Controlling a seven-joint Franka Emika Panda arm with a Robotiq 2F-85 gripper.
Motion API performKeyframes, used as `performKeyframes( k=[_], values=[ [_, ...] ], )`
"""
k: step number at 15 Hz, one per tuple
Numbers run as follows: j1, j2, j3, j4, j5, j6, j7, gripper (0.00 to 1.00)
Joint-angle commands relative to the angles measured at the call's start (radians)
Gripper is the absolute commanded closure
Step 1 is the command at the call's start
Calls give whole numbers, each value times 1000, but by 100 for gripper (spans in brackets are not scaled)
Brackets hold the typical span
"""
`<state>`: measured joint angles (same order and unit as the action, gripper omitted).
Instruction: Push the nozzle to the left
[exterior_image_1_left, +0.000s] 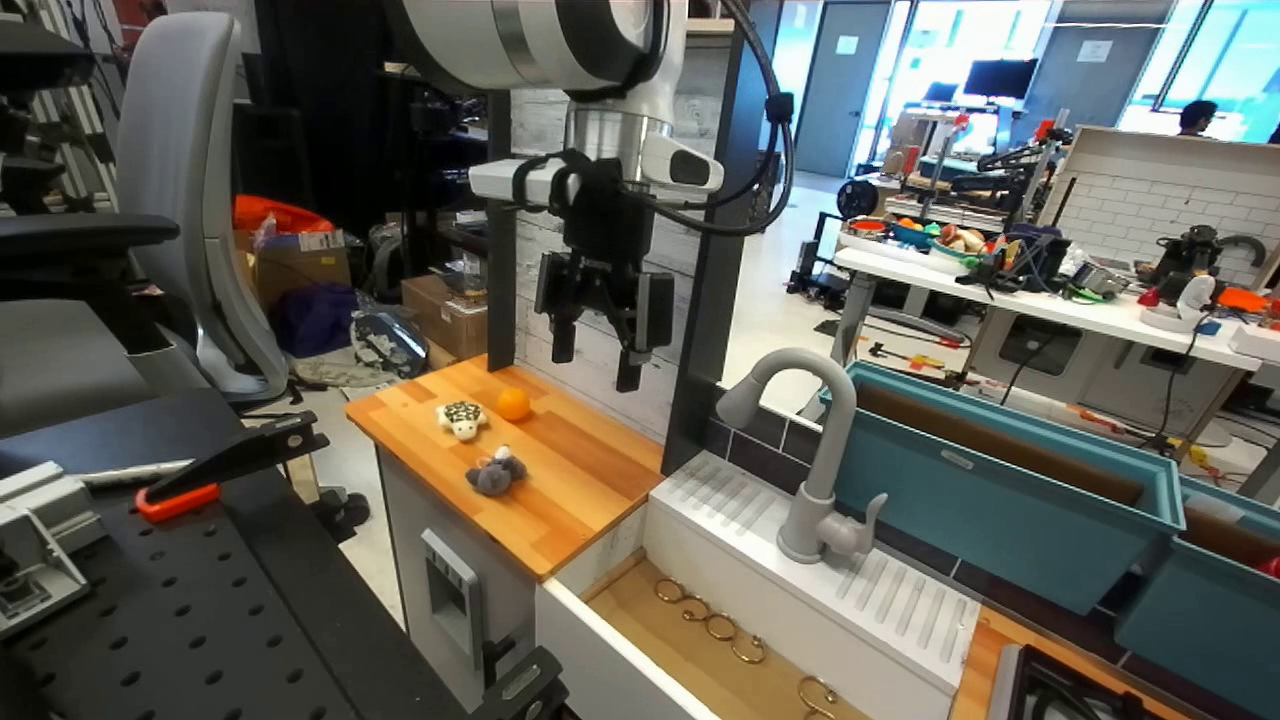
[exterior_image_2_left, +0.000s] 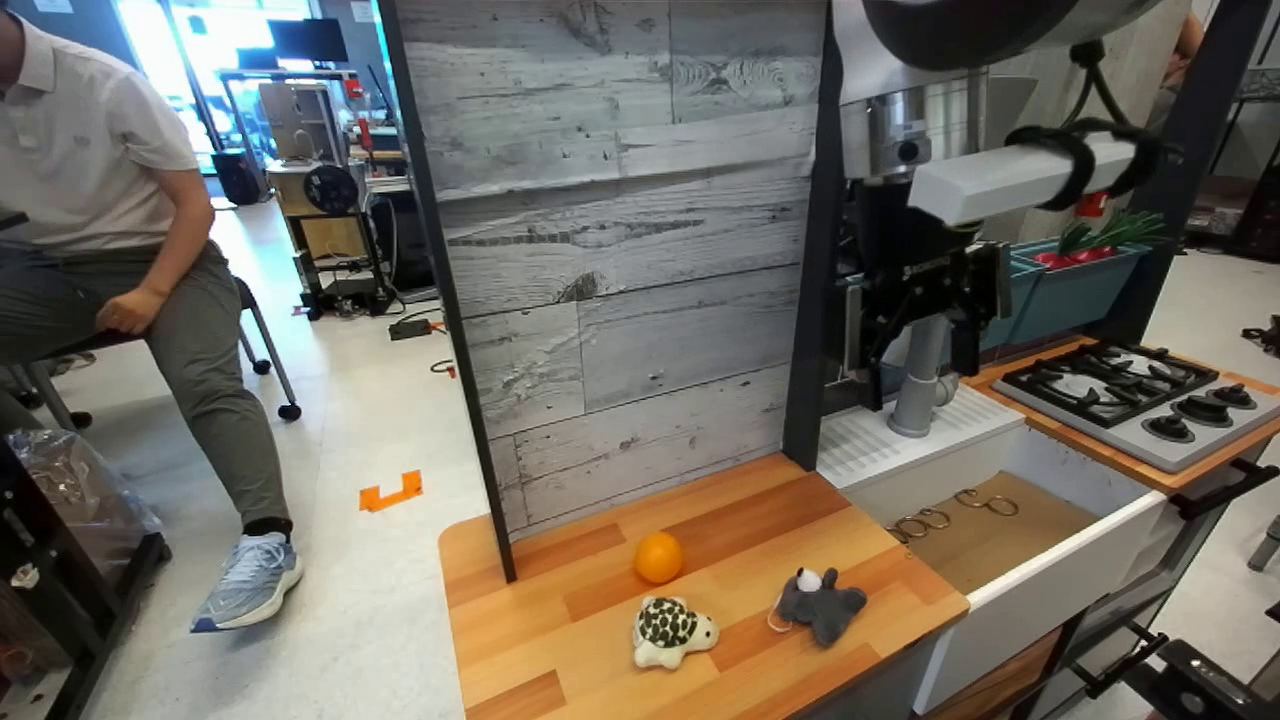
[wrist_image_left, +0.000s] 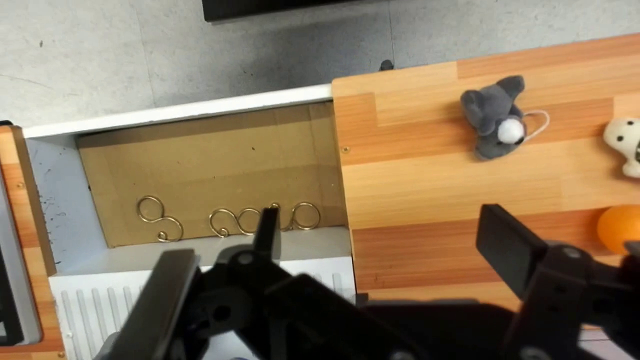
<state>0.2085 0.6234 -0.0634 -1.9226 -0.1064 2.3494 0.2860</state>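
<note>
Apart: one gripper (exterior_image_1_left: 596, 362), one nozzle (exterior_image_1_left: 831, 450).

Nozzle (exterior_image_1_left: 833, 445): matte grey, upright on the ridged white board (exterior_image_1_left: 740, 505). In an exterior view on my feed I see a short base (exterior_image_1_left: 800, 535), the neck rising and arching over, head (exterior_image_1_left: 742, 402) slanting down toward picture left; a side lever (exterior_image_1_left: 853, 532) juts toward picture right, handle tipped up. In an exterior view I read the lower stem (exterior_image_2_left: 922, 370), most above it hidden.
</note>
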Motion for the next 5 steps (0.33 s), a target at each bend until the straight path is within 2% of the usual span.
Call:
performKeyframes(
  k=[1, 3, 4, 5],
  values=[
    [-44, -120, 23, -140, 10, 2, -52, 0],
    [-57, -154, 19, -190, 7, -5, -62, 0],
    [-40, -88, 14, -114, -8, -5, -29, 0],
    [-47, -105, 14, -139, -8, -5, -35, 0]
  ],
)
